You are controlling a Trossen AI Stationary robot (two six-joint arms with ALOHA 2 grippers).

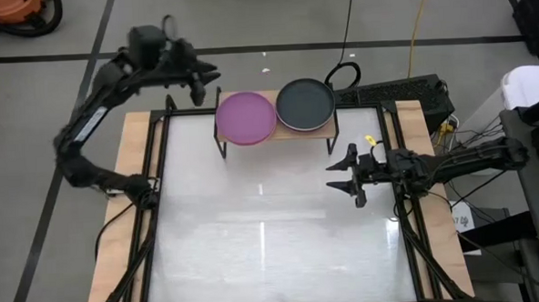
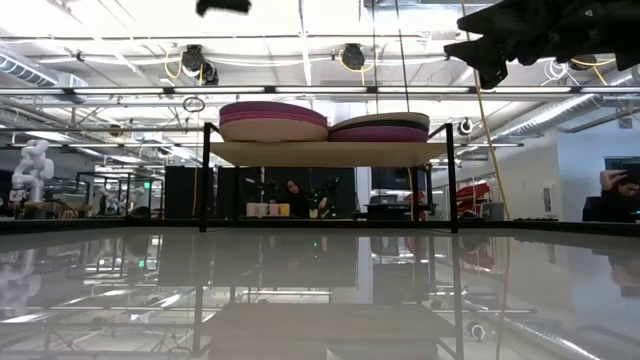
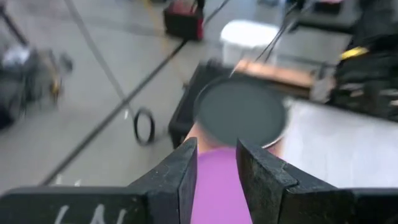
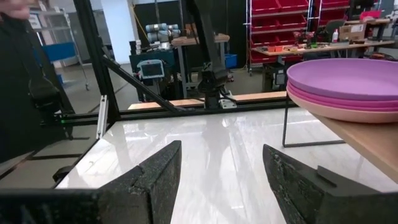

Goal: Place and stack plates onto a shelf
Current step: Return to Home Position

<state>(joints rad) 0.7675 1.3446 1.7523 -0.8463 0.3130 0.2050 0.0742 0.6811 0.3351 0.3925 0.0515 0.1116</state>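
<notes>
The shelf (image 1: 278, 131) stands at the table's far middle on thin black legs. It bears two plate stacks. The left stack is topped by a purple plate (image 1: 245, 117) (image 2: 273, 113), the right one by a dark grey plate (image 1: 306, 105) (image 3: 241, 112). My left gripper (image 1: 203, 81) (image 3: 216, 152) hovers open, high above the shelf's far left corner, empty. My right gripper (image 1: 342, 175) (image 4: 221, 168) hangs open and empty over the table, right of and nearer than the shelf. It points toward the table's left side, with the purple stack (image 4: 348, 87) beside it.
The white tabletop (image 1: 273, 242) spreads out near the shelf, framed by black rails (image 1: 157, 174) on both sides. The shelf legs (image 2: 205, 180) stand on it. Cables and a black ring (image 1: 344, 73) lie on the floor past the far edge.
</notes>
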